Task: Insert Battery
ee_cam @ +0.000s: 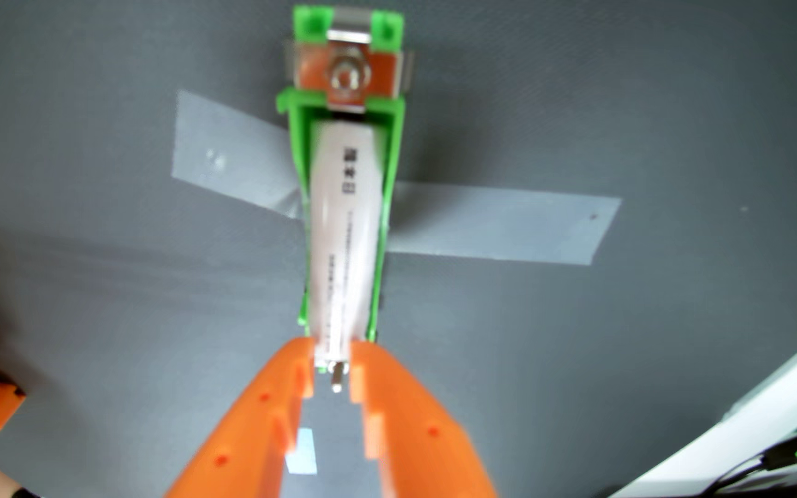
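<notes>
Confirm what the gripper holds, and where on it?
The orange gripper pinches the white cylindrical battery at its near, terminal end; the rest lies in the green plastic holder.

Open grey table [626,119] flanking green holder [389,158]

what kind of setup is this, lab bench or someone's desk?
Probably a hobby or lab bench rig: a green printed battery holder taped down with clear tape on a plain grey table, and an orange printed gripper at the white battery.
</notes>
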